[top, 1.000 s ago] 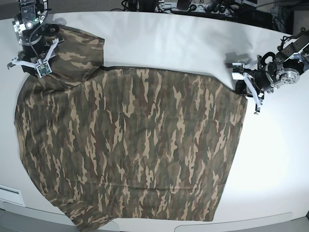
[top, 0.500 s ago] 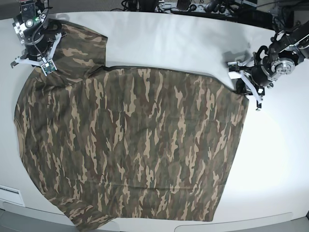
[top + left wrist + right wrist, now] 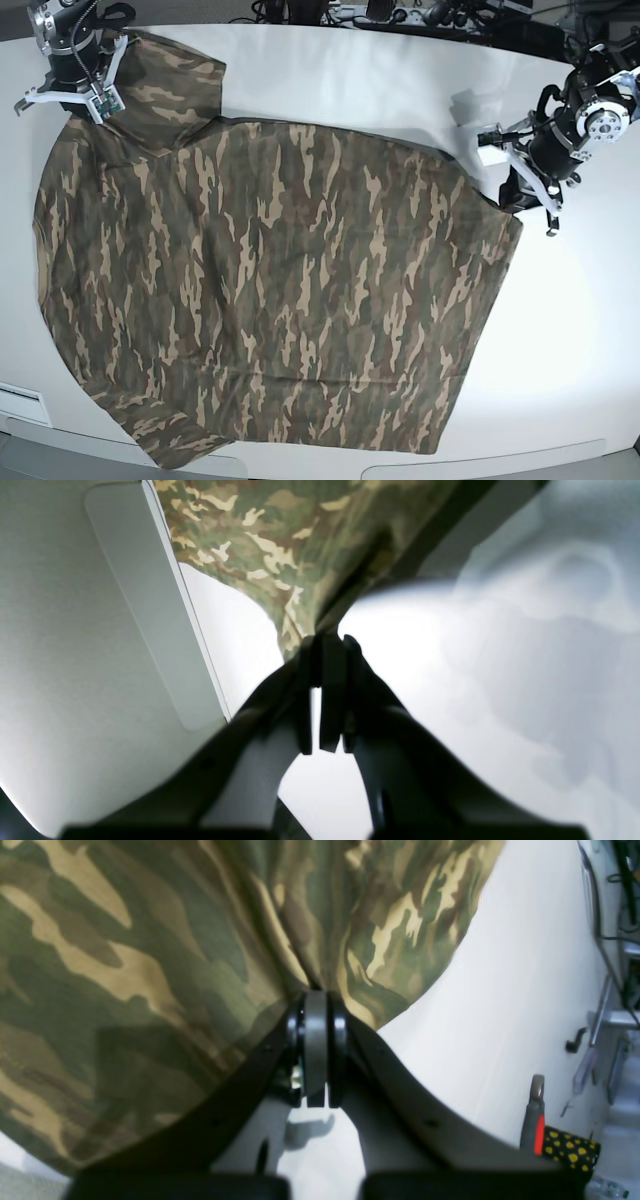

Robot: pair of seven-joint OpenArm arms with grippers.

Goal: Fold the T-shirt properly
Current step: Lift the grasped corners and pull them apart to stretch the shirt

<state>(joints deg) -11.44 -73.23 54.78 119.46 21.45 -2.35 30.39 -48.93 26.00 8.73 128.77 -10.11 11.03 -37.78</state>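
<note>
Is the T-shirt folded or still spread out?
Spread: the T-shirt lies mostly flat across the table, with no fold visible yet.

Fingers of both grippers pinched closed

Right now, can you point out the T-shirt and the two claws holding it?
T-shirt (image 3: pixel 280 290), base view, middle of the spread cloth.
Left gripper (image 3: pixel 325 645), left wrist view, fingertips pinching the shirt's corner.
Right gripper (image 3: pixel 316 997), right wrist view, fingertips pinching bunched cloth.
</note>
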